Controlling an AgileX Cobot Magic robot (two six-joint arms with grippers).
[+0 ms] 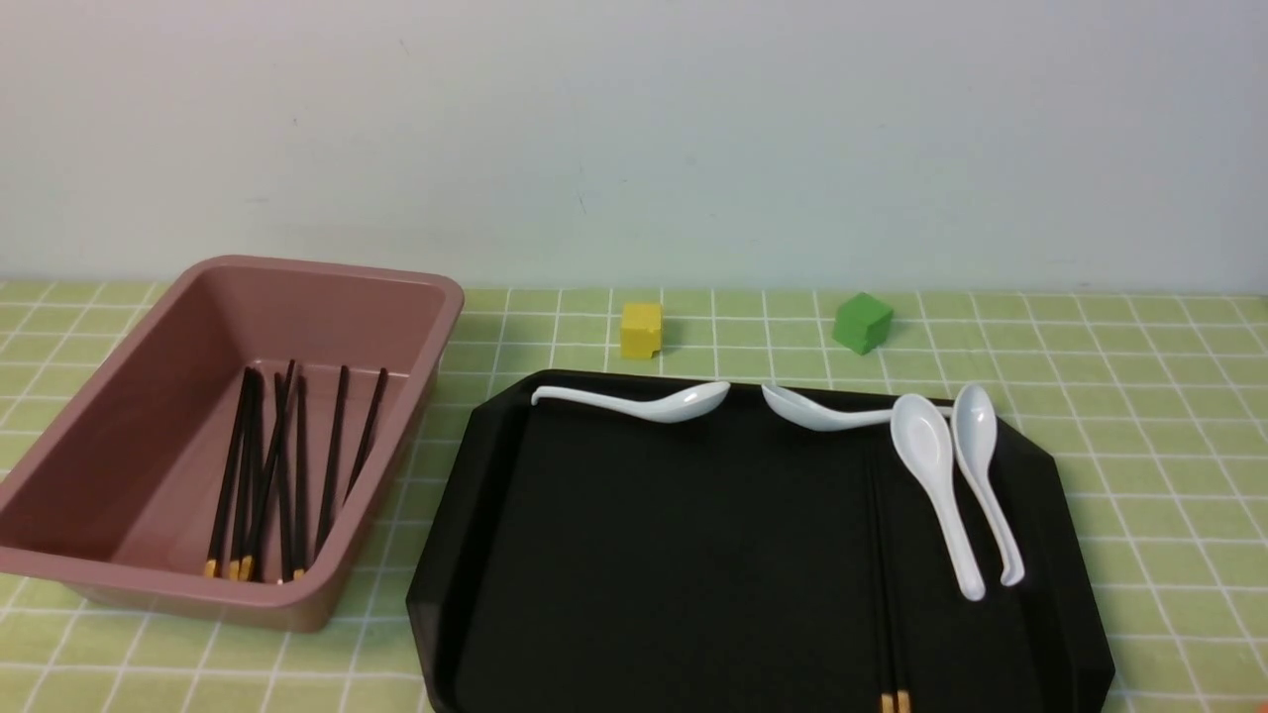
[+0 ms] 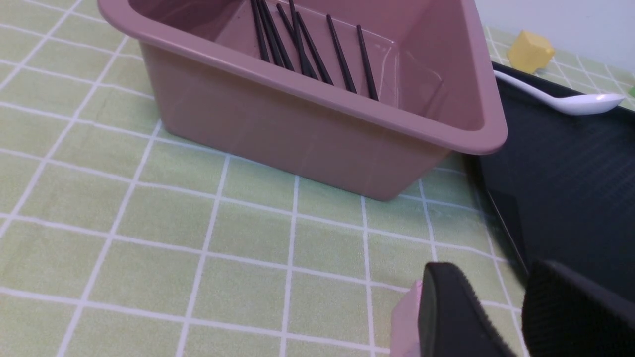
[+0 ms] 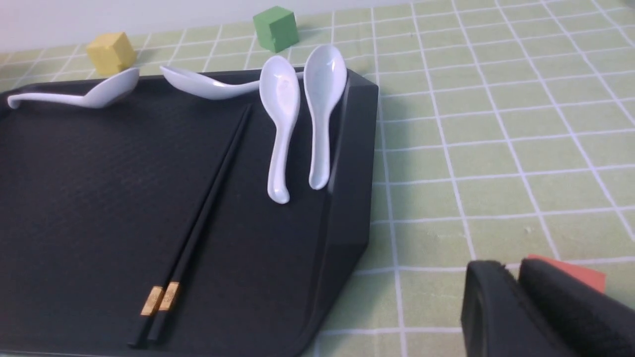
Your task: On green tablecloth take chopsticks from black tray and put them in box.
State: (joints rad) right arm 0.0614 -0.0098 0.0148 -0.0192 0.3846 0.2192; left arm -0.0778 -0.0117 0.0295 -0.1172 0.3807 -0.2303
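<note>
The left fingers (image 2: 459,317) stand apart, their bases cut off; a pink thing (image 2: 407,320) beside them is partly hidden. The right fingers (image 3: 491,297) look nearly together, but I can't tell whether they touch; they half cover a red thing (image 3: 570,271). Left of them, two chopsticks (image 3: 198,228) lie on the tray (image 3: 347,163).

four white spoons (image 1: 684,402) lie ahead of the right gripper (image 3: 513,265), two of them side by side. farther out from it sit a yellow block (image 1: 641,332) and a green block (image 1: 863,323), well apart. a pink object (image 2: 406,320) shows near the left gripper (image 2: 488,267), a red one (image 3: 573,272) near the right gripper.
</note>
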